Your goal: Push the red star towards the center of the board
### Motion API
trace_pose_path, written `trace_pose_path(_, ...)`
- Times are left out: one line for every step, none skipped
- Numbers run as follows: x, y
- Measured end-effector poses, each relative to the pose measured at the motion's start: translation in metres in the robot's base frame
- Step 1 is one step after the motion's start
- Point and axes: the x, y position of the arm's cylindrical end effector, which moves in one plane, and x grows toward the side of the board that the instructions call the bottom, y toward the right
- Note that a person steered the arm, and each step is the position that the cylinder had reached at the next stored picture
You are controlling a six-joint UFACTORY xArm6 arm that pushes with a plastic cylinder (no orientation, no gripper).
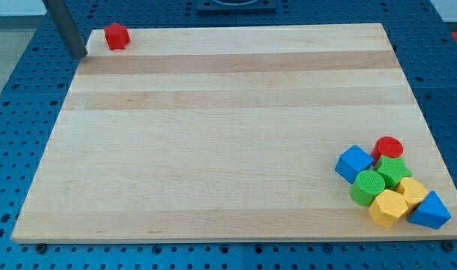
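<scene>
The red star (117,36) lies at the top left corner of the wooden board (228,135), close to the top edge. My tip (80,55) is at the board's left edge, just left of and slightly below the red star, a short gap apart from it. The dark rod rises from the tip to the view's top left.
A cluster of blocks sits at the bottom right corner: a blue cube (354,163), a red cylinder (389,146), a green star (394,170), a green cylinder (368,187), a yellow hexagon (388,207), another yellow block (413,191) and a blue triangle (431,211).
</scene>
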Motion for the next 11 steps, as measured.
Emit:
trace_pose_path(-0.061,0.000)
trace_pose_path(-0.062,0.015)
trace_pose_path(-0.048,0.060)
trace_pose_path(-0.040,0.121)
trace_pose_path(0.002,0.172)
trace_pose_path(-0.002,0.156)
trace_pose_path(-0.061,0.160)
trace_pose_path(-0.058,0.131)
trace_pose_path(-0.022,0.078)
trace_pose_path(-0.015,0.076)
trace_pose_path(-0.021,0.139)
